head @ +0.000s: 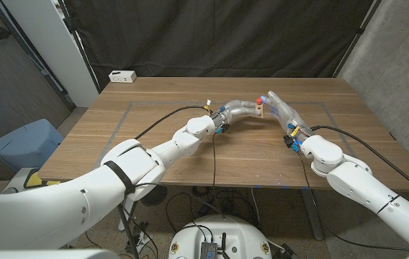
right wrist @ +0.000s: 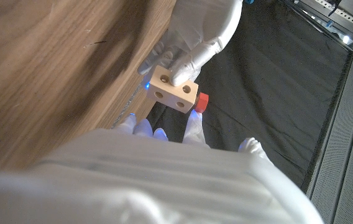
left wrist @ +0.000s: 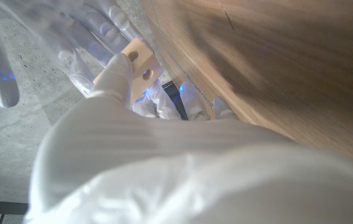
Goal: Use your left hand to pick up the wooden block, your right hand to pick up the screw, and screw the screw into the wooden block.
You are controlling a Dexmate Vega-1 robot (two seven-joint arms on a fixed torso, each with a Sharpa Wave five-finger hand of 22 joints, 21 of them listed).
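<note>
1. The left hand (head: 242,109) is held up above the far middle of the table (head: 142,133), closed on the wooden block (right wrist: 173,91). In the right wrist view its fingers (right wrist: 183,62) wrap over the block's top and back, with the thumb pressed on a holed face.
2. The right hand (head: 280,108) meets it from the right, its fingertips (right wrist: 195,124) up at the block's right end. The red-headed screw (right wrist: 201,101) sits at that corner, touching or very nearly touching the wood. The fingers are open beside the screw, not pinching it.
3. The block is a small pale oblong of bare wood with round holes bored in its sides. I judge it light, rigid and not fragile; the matte grain should give a fair grip. It is best held as it is now, with the hole to be used kept open and facing the right hand.
4. The screw looks like light, stiff plastic with a chunky red head. The head is the part to take hold of, between thumb and finger, since it must be turned. Being small and smooth, it could easily slip or tilt off the hole's axis.
5. Both things are in the air, well above the tabletop, between the two hands.
</note>
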